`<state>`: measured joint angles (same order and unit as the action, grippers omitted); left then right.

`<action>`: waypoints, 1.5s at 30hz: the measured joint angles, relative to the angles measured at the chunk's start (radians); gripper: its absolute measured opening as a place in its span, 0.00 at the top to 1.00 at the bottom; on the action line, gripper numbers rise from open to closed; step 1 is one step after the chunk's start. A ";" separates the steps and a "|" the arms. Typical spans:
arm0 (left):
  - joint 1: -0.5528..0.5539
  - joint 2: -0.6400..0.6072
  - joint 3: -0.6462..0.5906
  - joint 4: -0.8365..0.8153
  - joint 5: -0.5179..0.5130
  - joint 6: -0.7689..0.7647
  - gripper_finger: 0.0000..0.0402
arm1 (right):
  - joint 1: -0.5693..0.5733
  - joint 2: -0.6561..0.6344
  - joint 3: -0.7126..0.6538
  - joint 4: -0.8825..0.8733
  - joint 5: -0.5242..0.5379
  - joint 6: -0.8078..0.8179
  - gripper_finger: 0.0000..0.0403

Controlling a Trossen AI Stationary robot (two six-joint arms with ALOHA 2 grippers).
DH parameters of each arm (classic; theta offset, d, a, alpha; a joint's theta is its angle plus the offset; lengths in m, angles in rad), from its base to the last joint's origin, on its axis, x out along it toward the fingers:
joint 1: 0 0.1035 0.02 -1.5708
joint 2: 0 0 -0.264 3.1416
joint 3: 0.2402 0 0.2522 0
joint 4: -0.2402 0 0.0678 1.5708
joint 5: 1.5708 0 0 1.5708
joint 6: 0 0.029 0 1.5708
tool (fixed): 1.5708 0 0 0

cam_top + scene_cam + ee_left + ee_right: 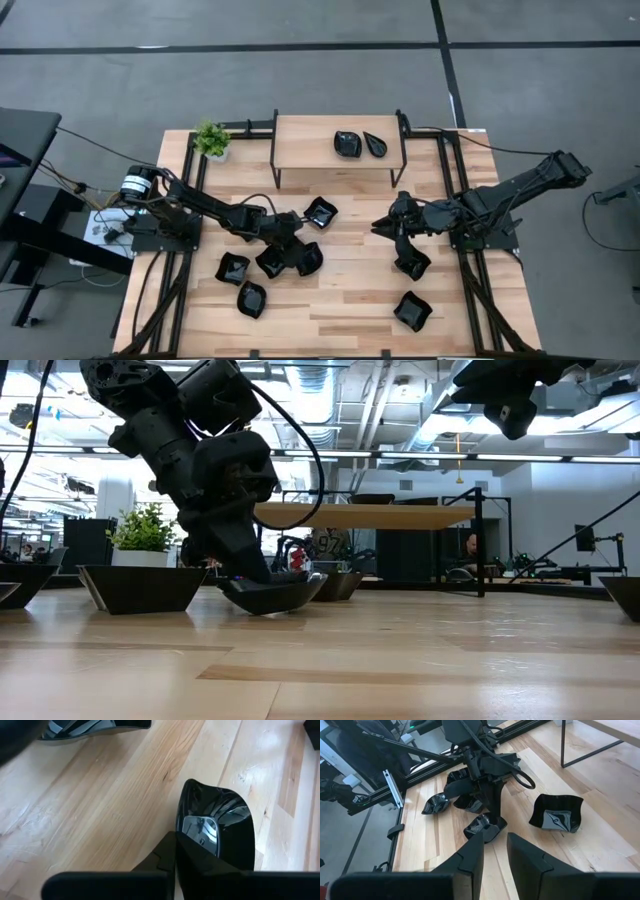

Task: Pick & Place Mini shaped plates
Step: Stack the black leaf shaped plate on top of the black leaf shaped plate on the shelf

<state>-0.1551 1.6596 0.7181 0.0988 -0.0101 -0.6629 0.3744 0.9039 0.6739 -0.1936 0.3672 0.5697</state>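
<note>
Item: left gripper (300, 252), recorded low at the table's middle, its fingers (167, 855) pinched shut over the near rim of a squarish plate (217, 827), one finger inside the bowl and one outside. In the low view that plate (272, 595) sat with its base at the wood, apparently not yet lifted. Material: glossy black, thin-walled, rigid in appearance; judged light, hard and slick, so liable to slip or pivot in a rim pinch and probably to chip if dropped; best taken at a rim edge, as here, with the bowl kept level. Adjacent stock: further black mini plates clustered just beside the gripper, one squarish with a wavy rim (321, 211) toward the raised shelf (300, 140), others (233, 267) (251, 298) nearer the front edge. Two plates (348, 143) (376, 144) lay on the shelf top. Right gripper (384, 226), recorded well apart on the table's right side, held above the wood with fingers (470, 852) partly spread and nothing between them; two more plates (411, 266) (412, 311) lay on the table nearby. A potted plant (211, 139) stood at the far left corner.
</note>
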 joint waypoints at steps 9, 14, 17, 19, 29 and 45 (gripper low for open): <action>0.011 -0.004 0.000 0.032 0.000 -0.030 0.98 | 0.000 0.000 0.000 0.000 0.000 0.008 0.80; 0.041 -0.076 0.000 0.038 0.000 -0.034 0.98 | 0.000 0.000 0.000 -0.001 0.000 0.008 0.80; 0.068 -0.146 0.000 0.040 0.000 -0.047 0.98 | 0.000 0.000 0.000 0.000 0.000 0.008 0.80; 0.087 -0.197 0.000 0.038 -0.009 -0.072 0.98 | 0.000 0.000 0.000 -0.001 0.000 0.008 0.80; 0.162 -0.376 0.000 0.045 -0.085 -0.086 0.99 | -0.003 0.000 0.000 0.001 0.000 0.008 0.80; 0.313 -0.297 0.250 0.083 -0.044 0.033 0.99 | -0.041 -0.010 0.091 -0.129 0.001 -0.164 0.80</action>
<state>0.1583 1.3626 0.9683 0.1821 -0.0540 -0.6304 0.3339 0.8940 0.7652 -0.3230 0.3683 0.4056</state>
